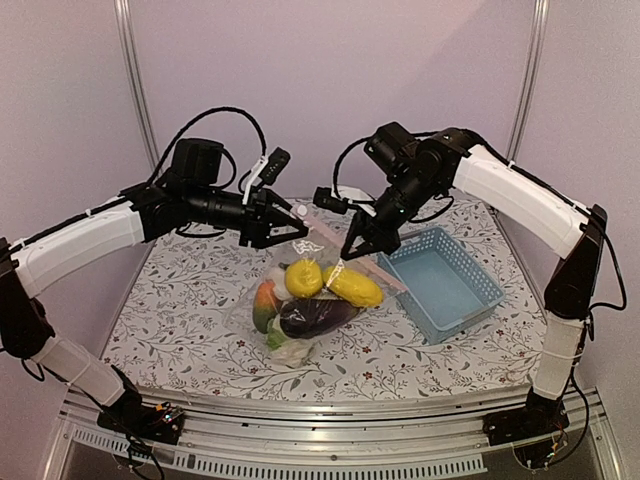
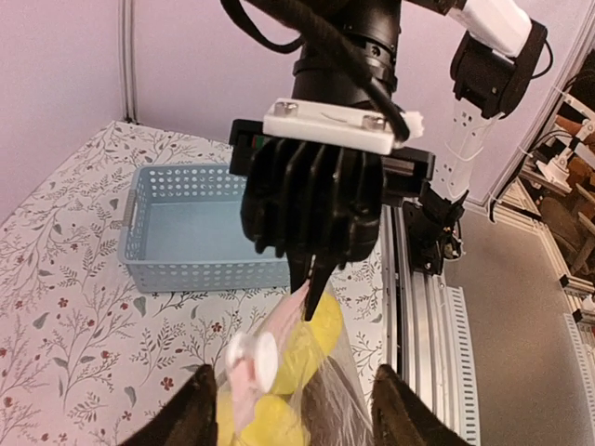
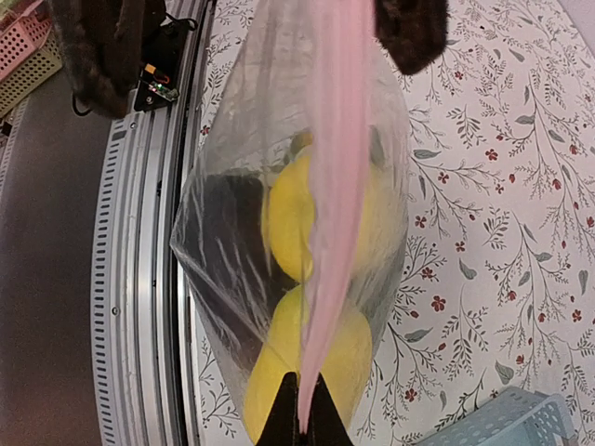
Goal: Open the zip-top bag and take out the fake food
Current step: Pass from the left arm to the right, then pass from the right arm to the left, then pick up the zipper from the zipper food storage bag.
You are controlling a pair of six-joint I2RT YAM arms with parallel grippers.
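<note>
1. Clear, crinkly plastic: the zip-top bag [image 1: 300, 310] stands at the centre of the overhead view. Its bottom looks settled on the flowered bench [image 1: 180, 300], with the fake food [image 1: 320, 285] slumped inside: yellow pieces, a dark eggplant, something orange.
2. Its pink zip strip [image 3: 335, 186] runs along the top, and the right pincer [image 1: 352, 248] is clamped tight on it. A white slider [image 2: 253, 358] sits at the strip's other end.
3. The left pincer [image 1: 290, 228], just left of the strip, has its fingers spread and holds nothing.
4. I'd say the left should take the slider squarely, then draw it steadily towards the right's anchor so the soft film doesn't slip.
5. The blue basket [image 1: 480, 305] waits at right, just beside the bag.
</note>
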